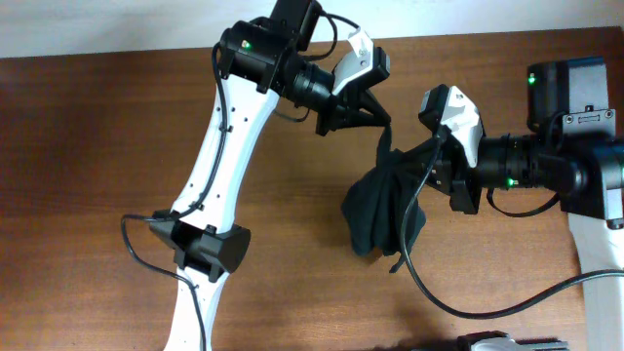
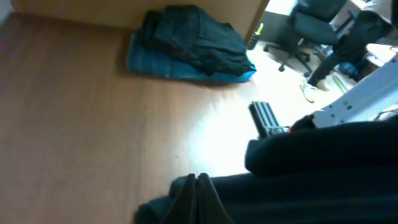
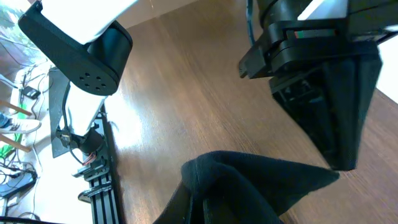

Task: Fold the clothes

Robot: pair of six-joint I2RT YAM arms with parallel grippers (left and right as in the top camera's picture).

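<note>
The black T-shirt point(image 1: 382, 210) hangs bunched in the air over the table, held between both grippers. My left gripper point(image 1: 383, 124) is shut on its top edge at the upper middle. My right gripper point(image 1: 436, 156) is shut on another part of it, just to the right and lower. In the left wrist view the shut fingers point(image 2: 198, 180) pinch dark cloth point(image 2: 311, 186). In the right wrist view the fingers point(image 3: 205, 193) are wrapped in black fabric point(image 3: 261, 180), with the left gripper point(image 3: 323, 68) holding cloth ahead. The logo is hidden.
The wooden table point(image 1: 117, 146) lies below. A pile of folded dark clothes on a blue denim garment point(image 2: 186, 53) lies at the table's far side in the left wrist view. Office chairs and floor show beyond the table edge.
</note>
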